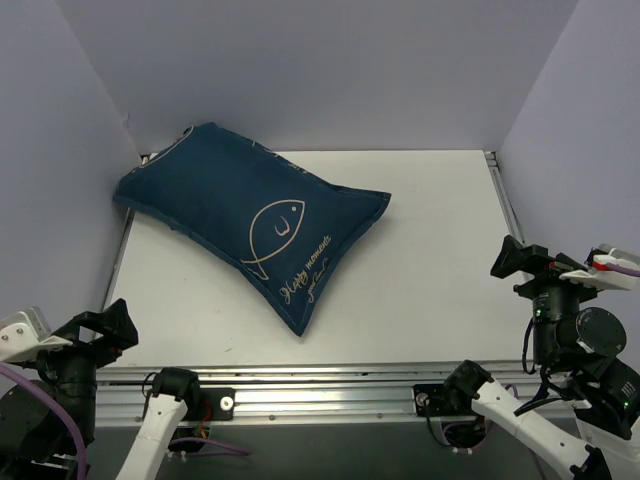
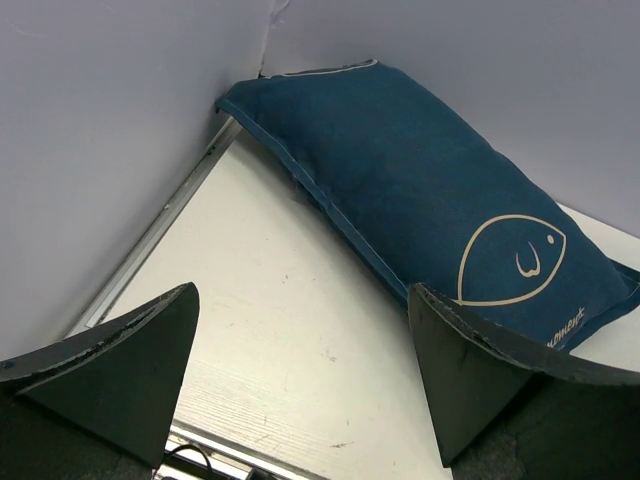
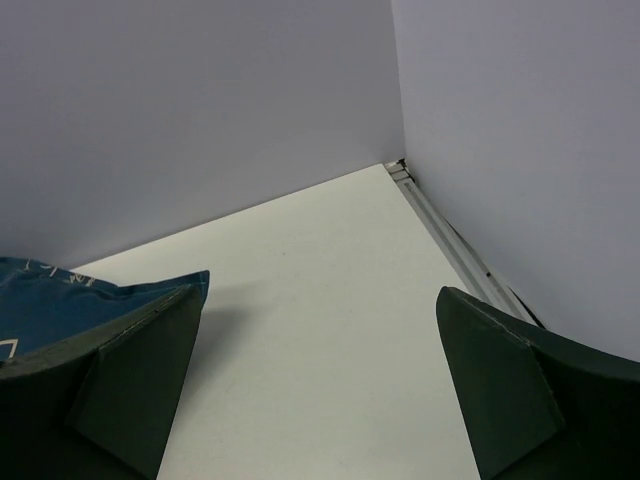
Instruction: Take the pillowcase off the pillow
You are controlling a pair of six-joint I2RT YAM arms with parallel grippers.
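Left end effector [image 1: 108, 326]: fingers spread wide with nothing between them, the pillowcase and bare table in its wrist view. It sits off the pillowcase's near-left side, not touching it. Right end effector [image 1: 520, 260]: also wide open and holding nothing, well apart from the pillowcase on its right side.

Table [image 1: 440, 260]: white top. The pillowcase lies on its left half. The side to the pillowcase's right is partly cut off by the arms.

Pillowcase [image 1: 240, 225]: dark navy, plumped out, lying flat on a diagonal. Its far-left corner is close to the left wall and its near corner points toward the arm bases.

Pillow: fully inside the pillowcase, and none of it shows in any view. I can't locate the opening. The left wrist view shows a pale line along the pillowcase's far end, but I can't tell if it's a hem or the opening.

Occlusion: in the left wrist view one finger covers the pillowcase's near end. The right wrist view catches only a corner sliver of it, behind a finger.

Fish [image 1: 276, 228]: cream line drawing on the near-right half of the pillowcase.

Script [image 1: 305, 270]: cursive, just below the fish. The first line reads roughly "Happy moments"; the second, shorter line is too small to read. In the left wrist view only "moment" is visible at the finger's edge. The cream marks in the right wrist view are illegible.
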